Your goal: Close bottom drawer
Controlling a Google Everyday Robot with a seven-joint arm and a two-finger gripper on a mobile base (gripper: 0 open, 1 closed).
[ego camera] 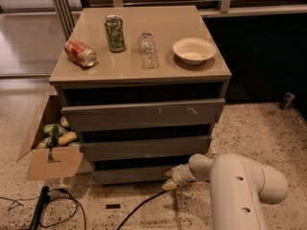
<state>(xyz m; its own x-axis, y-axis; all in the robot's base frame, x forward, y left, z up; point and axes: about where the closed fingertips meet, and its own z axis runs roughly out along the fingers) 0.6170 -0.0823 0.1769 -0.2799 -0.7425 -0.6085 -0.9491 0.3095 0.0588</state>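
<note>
The bottom drawer (132,174) is the narrowest, lowest grey-brown front of the cabinet (144,75), with a dark gap above it. It sits a little forward of the cabinet body. My gripper (169,183) is low near the floor, at the right end of that drawer front, touching or almost touching it. My white arm (240,190) reaches in from the lower right. The drawer's inside is hidden.
On the cabinet top lie a red can (80,53) on its side, an upright green can (115,33), a clear bottle (147,50) and a white bowl (194,50). A cardboard box (50,147) with items stands at the left. Black cables (139,210) run over the speckled floor.
</note>
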